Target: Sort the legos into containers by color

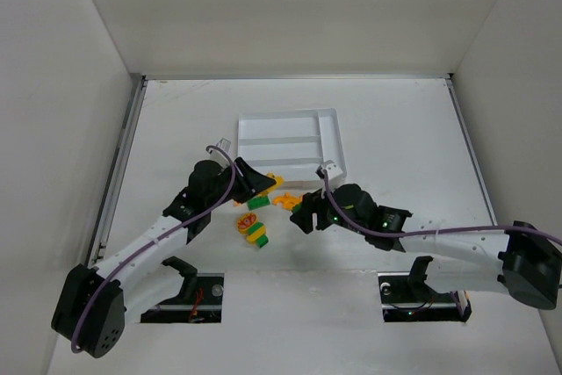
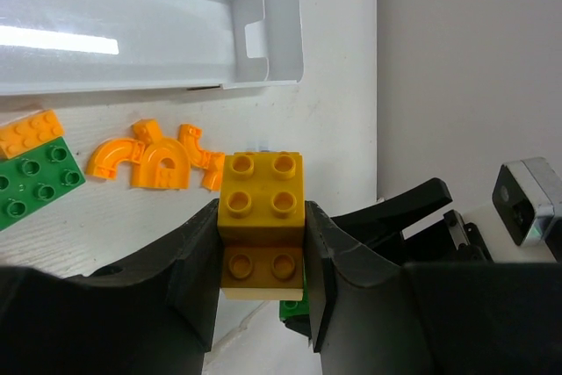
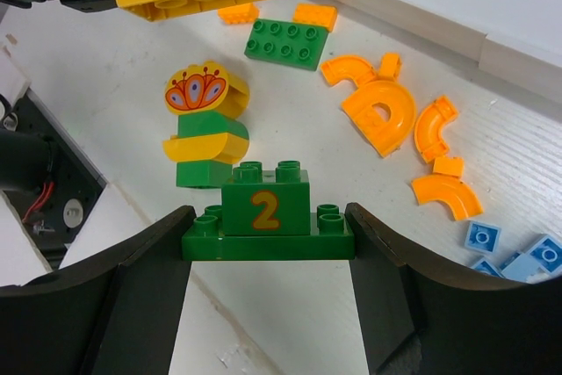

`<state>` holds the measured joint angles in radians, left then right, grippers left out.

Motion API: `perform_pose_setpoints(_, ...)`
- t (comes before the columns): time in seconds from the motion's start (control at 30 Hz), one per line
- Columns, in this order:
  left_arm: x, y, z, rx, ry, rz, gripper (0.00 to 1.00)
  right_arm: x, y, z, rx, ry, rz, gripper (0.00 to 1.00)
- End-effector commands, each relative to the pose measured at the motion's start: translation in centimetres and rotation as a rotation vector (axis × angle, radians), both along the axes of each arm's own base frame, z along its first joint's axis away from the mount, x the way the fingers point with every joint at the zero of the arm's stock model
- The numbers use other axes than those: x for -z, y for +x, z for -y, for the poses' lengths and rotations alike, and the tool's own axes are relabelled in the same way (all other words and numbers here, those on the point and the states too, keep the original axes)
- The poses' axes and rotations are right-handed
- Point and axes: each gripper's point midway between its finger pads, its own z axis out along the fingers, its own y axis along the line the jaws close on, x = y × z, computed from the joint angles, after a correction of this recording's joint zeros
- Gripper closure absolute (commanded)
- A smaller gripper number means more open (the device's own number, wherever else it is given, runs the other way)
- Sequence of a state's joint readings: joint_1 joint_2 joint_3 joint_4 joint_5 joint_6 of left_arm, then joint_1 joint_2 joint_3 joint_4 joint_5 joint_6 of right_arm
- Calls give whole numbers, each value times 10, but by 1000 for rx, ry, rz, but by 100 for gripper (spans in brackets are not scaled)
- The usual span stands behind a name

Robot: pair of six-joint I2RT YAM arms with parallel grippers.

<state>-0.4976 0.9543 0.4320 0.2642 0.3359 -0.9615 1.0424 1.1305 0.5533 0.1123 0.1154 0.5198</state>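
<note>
While yellow brick [image 2: 262, 195] is held by left tool [image 2: 262, 252] and green "2" brick [image 3: 266, 208] by right tool [image 3: 268, 236], transport judged pending: separate tray [image 1: 281, 127] sections at 12 o'clock.

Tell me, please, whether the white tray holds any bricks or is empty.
Empty, as far as shown: in the top view every compartment of the tray is bare white, with nothing inside.
</note>
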Motion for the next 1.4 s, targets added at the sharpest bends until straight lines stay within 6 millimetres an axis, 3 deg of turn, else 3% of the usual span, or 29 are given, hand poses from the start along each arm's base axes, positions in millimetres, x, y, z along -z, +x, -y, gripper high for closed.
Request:
perform_pose_setpoints(0.0,-3,-1,2,20,8,43,90,-17,15,4,53,43,47,42)
perform_pose_setpoints(0.17,8,-12,18,83,44,47,89,-21,35,18,146,43,63,42)
perform_pose_setpoints(0.3,36,-33,41,161,159,54,87,-25,45,27,184,51,74,42)
perform_pose_setpoints(0.5,82,-50,59,190,287,-6,83,-17,38,29,160,7,62,43)
perform_pose_setpoints(0.67,103,-60,65,205,307,-53,82,-13,25,40,177,2,55,43)
perform_pose_setpoints(0.73,107,-61,64,203,314,-62,74,-12,18,39,150,0,54,43)
perform_pose_setpoints(0.8,105,-59,61,189,309,-58,64,-11,4,33,91,-12,59,43)
perform_pose_setpoints(0.9,87,-54,58,168,267,-29,49,-8,-22,21,-24,-50,82,43)
perform_pose_setpoints(1.0,67,-51,54,152,215,-5,42,-8,-42,10,-113,-84,117,42)
perform_pose_setpoints(1.13,45,-50,44,128,128,-7,41,-4,-45,8,-135,-127,146,42)
perform_pose_setpoints(1.2,34,-53,41,128,67,-11,46,-3,-42,8,-134,-143,163,43)
perform_pose_setpoints(1.37,4,-73,47,219,-66,1,51,-9,-36,6,-162,-154,238,43)
